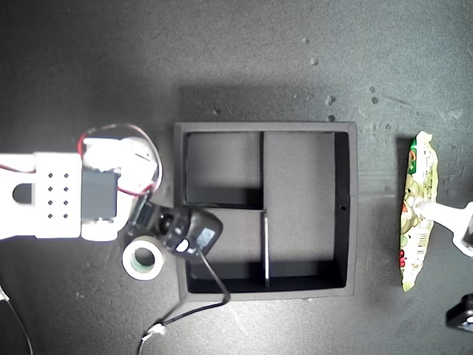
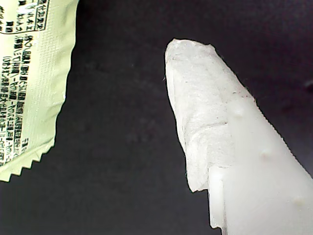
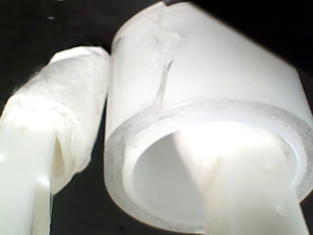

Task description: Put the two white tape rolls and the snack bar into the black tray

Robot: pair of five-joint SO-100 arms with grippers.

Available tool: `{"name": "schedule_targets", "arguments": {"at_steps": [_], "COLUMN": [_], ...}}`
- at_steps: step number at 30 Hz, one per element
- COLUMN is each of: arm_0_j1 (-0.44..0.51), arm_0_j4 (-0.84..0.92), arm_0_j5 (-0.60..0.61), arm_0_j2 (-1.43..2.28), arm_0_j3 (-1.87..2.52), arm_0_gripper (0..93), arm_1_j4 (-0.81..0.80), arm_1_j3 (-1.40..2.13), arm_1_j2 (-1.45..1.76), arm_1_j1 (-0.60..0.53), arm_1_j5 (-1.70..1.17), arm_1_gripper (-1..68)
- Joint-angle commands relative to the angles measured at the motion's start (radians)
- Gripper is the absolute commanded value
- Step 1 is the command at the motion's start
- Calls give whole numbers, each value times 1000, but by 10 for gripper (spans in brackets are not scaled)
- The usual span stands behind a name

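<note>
My second pincer (image 3: 146, 161) grips the wide roll (image 3: 205, 132), one finger (image 3: 58, 127) outside its wall and one through its hole, at the exterior view's left beside the tray (image 1: 353, 214). The small roll (image 1: 143, 259) lies on the desk (image 1: 89, 66) just left of the tray. My first pincer (image 1: 443, 214) sits at the bar (image 1: 416, 211), right of the tray; I cannot tell its opening.

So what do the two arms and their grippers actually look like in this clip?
Both are white plastic. The arm at the exterior view's left has a perforated bracket, a black servo block, red wires looping above it and a black cable trailing off its black wrist camera. My first gripper and my second gripper have tapered white fingers wrapped in fuzzy white padding.
</note>
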Motion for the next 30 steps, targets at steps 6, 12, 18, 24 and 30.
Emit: {"name": "schedule_targets", "arguments": {"at_steps": [6, 12, 18, 24, 30], "arm_0_j1": [2, 0, 11, 31, 31], "arm_0_j4": [37, 121, 173, 259, 298], "arm_0_j5": [-6, 2, 46, 92, 103], "arm_0_j2": [204, 333, 351, 244, 175], "arm_0_j3": [38, -5, -149, -367, -462], "arm_0_gripper": [1, 0, 0, 0, 0], "arm_1_j4": [-225, -368, -523, -508, -282], "arm_1_j3": [110, 216, 304, 265, 51], "arm_1_j2": [0, 0, 0, 0, 0], "arm_1_j1": [55, 72, 81, 72, 14], "arm_1_j5": [-187, -189, -186, -201, -239], "arm_1_gripper": [283, 279, 215, 93, 45]}}
